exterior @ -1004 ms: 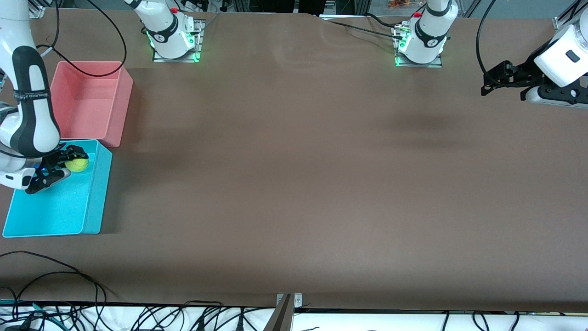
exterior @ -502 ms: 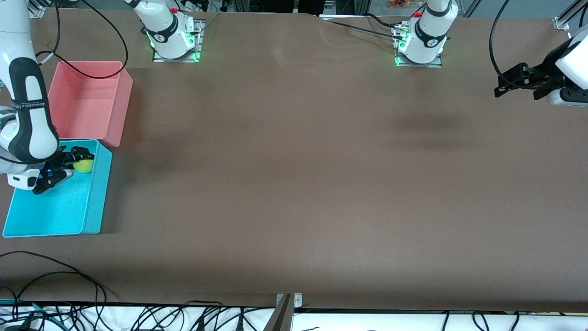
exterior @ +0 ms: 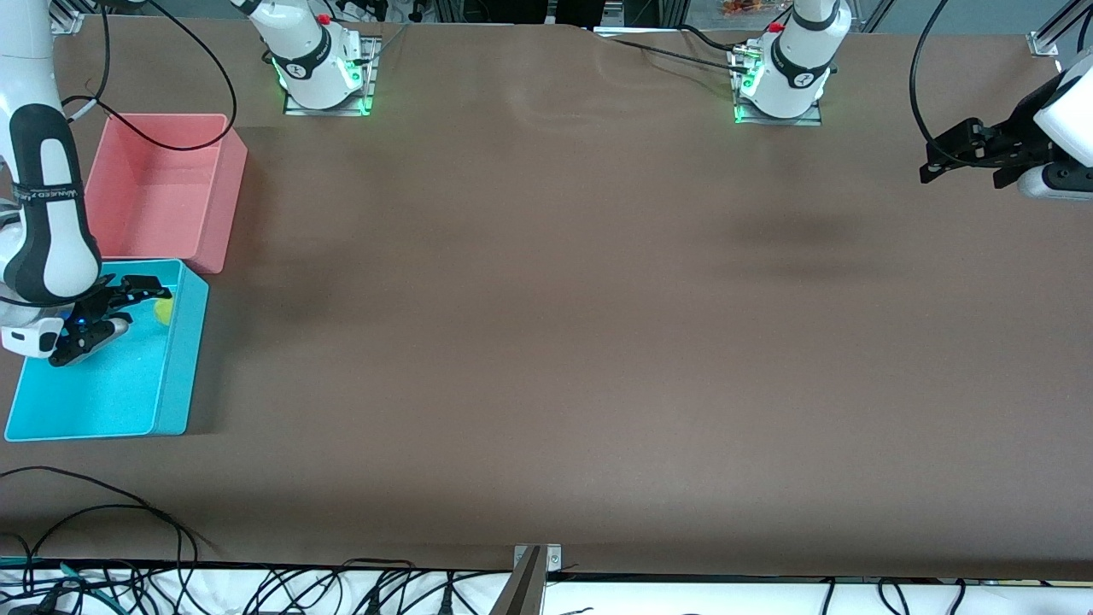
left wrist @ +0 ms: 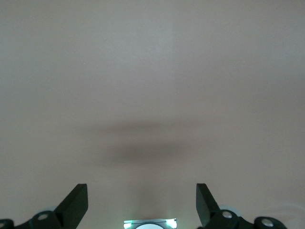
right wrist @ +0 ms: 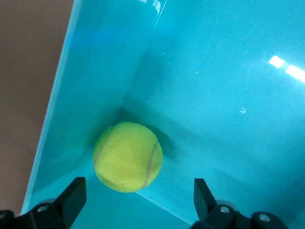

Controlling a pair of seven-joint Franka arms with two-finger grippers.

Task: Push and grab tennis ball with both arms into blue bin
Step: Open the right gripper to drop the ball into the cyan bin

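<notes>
Released since a second ago, tennis ball (exterior: 162,311) lies in blue bin (exterior: 184,376), at 3 o'clock of right tool (exterior: 109,309), fingers apart | left wrist: left tool (left wrist: 142,205) spread over bare counter (left wrist: 152,71) | right wrist: ball against bin wall.

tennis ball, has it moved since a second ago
Yes. The tennis ball has left the right gripper, whose fingers now stand open, and lies lower in the blue bin, against the wall toward the table's middle.
</notes>
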